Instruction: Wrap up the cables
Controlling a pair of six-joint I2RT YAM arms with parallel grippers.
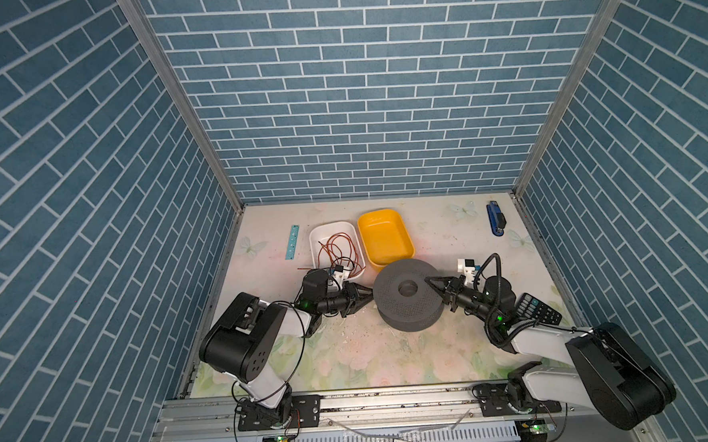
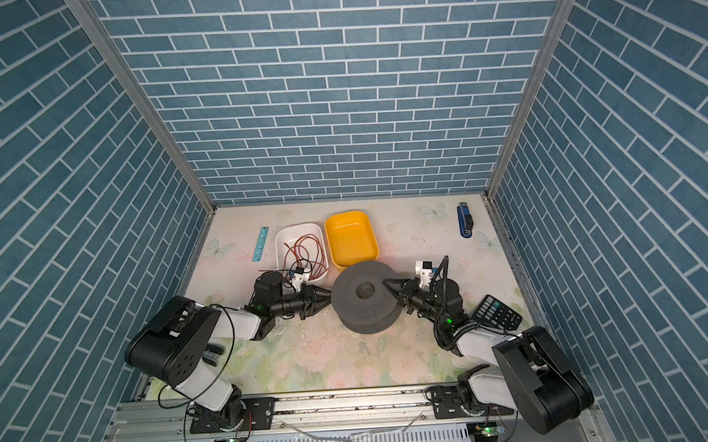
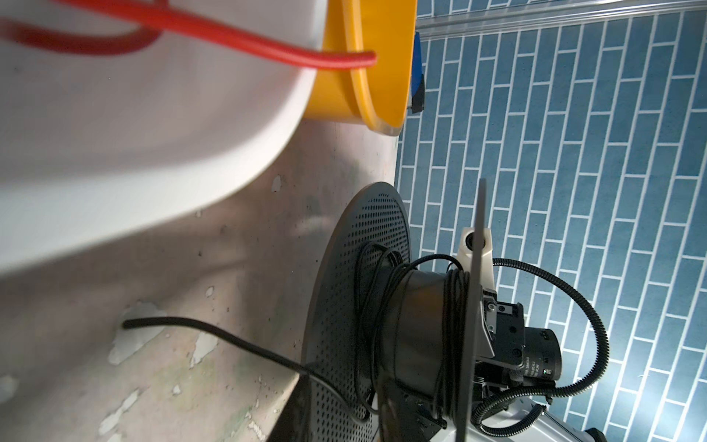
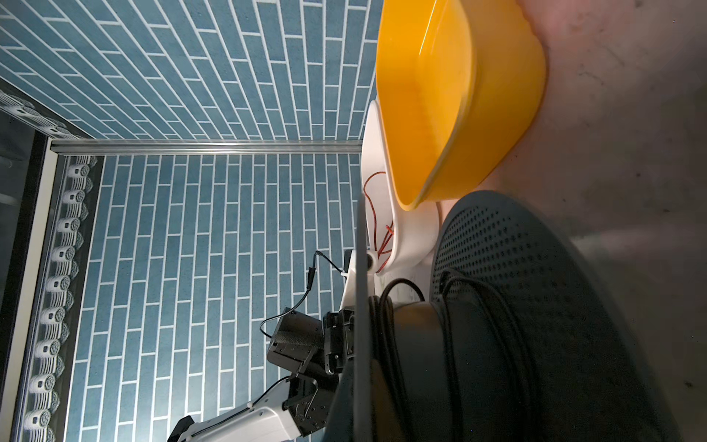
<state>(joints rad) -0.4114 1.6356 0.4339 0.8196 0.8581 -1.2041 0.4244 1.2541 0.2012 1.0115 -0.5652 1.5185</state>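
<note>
Cables (image 3: 453,306) between spool (image 3: 344,268) flanges, end loose

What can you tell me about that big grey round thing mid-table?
A dark grey, plastic-looking spool is held up off the table: two perforated discs joined by a smooth hub with a central hole. Thin black cable is wound loosely round the hub, one end trailing onto the table. The yellow tub sits behind. The left gripper is at its rim; the right gripper grips its top disc.

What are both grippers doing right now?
Left gripper: at the spool rim; partly open.
Right gripper: closed, pinching the rim of the spool's top disc.
</note>
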